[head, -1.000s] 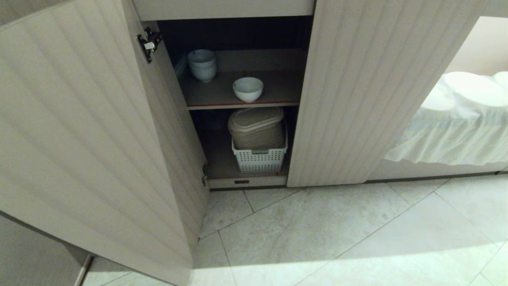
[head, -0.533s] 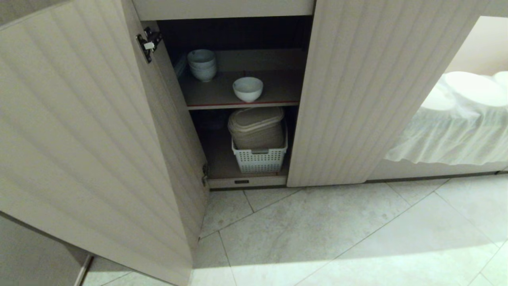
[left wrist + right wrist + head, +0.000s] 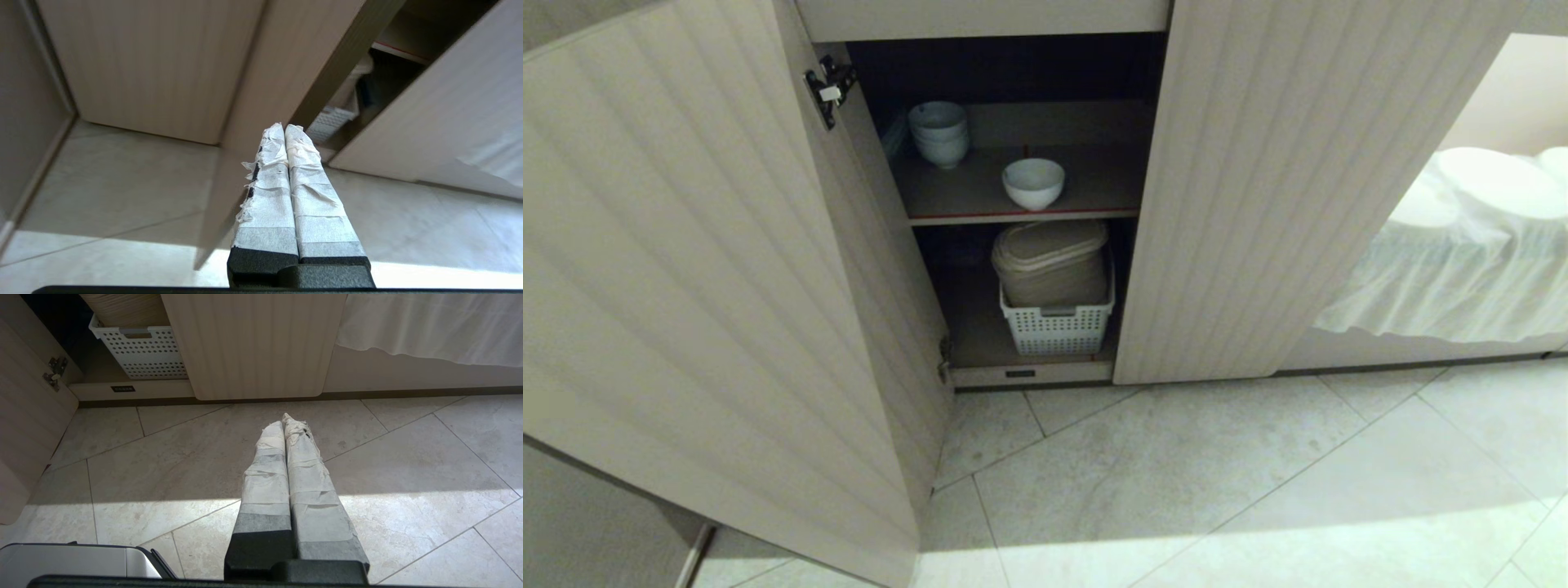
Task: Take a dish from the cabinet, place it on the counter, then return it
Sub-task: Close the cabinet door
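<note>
At the far left of the head view stands the open left door [image 3: 703, 310] of the cabinet [image 3: 980, 16], swung out toward the robot, its ribbed face filling much of that side. A metal hinge [image 3: 829, 86] sits at its upper inner edge.

Next to the right comes the open inside of the cabinet. On the upper shelf [image 3: 1094, 192], which has a thin red line along its front edge, a stack of white bowls [image 3: 939, 132] stands at the back left. The dish [image 3: 1033, 183], a single white bowl, stands upright near the front of the same shelf, a little to the right of the stack and apart from it. Below, on the bottom shelf, a white perforated basket [image 3: 1058, 327] holds a beige container with a lid [image 3: 1052, 261].

Further to the right the right door [image 3: 1274, 188] is closed, and past it white cloth [image 3: 1462, 278] hangs down over a low surface. The tiled floor [image 3: 1217, 482] lies in front of everything.

Neither arm shows in the head view. In the left wrist view the left gripper [image 3: 284, 127] is clenched, its two taped fingers [image 3: 269, 192] pressed together with nothing between them; it hangs above the floor and points at the edge of the left door, well apart from the dish. In the right wrist view the right gripper [image 3: 282, 420] is also clenched and empty, low over the tiles in front of the right door, with the basket to one side beyond it.
</note>
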Controlling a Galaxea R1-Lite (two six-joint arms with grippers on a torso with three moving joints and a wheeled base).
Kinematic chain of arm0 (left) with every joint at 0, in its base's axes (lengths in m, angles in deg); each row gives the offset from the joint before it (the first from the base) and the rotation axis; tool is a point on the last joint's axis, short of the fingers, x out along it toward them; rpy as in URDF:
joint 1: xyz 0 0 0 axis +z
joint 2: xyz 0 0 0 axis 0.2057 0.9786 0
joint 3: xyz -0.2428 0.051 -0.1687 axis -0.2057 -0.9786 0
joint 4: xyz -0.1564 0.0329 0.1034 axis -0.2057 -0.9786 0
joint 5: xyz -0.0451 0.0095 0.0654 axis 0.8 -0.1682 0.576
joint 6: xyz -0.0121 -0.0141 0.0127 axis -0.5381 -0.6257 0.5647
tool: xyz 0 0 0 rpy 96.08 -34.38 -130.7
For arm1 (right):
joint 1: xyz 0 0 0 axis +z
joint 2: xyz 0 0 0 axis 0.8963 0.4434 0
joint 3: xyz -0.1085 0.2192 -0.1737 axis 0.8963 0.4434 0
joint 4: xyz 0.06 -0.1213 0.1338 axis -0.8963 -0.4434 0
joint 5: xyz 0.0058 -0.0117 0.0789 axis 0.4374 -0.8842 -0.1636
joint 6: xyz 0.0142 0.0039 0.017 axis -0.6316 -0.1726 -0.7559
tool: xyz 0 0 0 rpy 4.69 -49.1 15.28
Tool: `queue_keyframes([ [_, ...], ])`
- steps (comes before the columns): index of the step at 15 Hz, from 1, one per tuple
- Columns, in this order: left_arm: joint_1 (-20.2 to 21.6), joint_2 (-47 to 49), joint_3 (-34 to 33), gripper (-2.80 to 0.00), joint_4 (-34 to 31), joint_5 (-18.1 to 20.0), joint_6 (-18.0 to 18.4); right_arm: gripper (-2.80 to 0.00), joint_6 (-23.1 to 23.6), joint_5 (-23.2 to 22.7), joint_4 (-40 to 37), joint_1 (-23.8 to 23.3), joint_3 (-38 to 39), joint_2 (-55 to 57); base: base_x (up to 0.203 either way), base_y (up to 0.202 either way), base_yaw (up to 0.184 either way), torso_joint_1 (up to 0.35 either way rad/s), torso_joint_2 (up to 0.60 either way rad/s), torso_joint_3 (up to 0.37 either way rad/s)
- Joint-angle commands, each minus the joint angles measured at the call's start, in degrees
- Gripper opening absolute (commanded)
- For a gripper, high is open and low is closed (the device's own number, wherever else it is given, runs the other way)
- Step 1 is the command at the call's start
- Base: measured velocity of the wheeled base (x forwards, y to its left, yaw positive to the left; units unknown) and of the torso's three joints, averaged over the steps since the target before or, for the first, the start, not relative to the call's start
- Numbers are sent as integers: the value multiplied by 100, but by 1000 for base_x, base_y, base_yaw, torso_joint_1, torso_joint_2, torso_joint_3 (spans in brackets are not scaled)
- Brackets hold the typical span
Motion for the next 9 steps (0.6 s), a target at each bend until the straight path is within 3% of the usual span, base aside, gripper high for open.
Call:
queue_keyframes([
  [1, -466, 39, -44, -280, 2, -268, -27, -280, 0, 0, 0, 0, 0, 0, 0, 0, 0, 0, 0, 0],
  [5, -1292, 30, -208, -280, 15, -1435, -38, -280, 0, 0, 0, 0, 0, 0, 0, 0, 0, 0, 0, 0],
  [9, -1574, 40, -261, -280, -2, -2359, -30, -280, 0, 0, 0, 0, 0, 0, 0, 0, 0, 0, 0, 0],
])
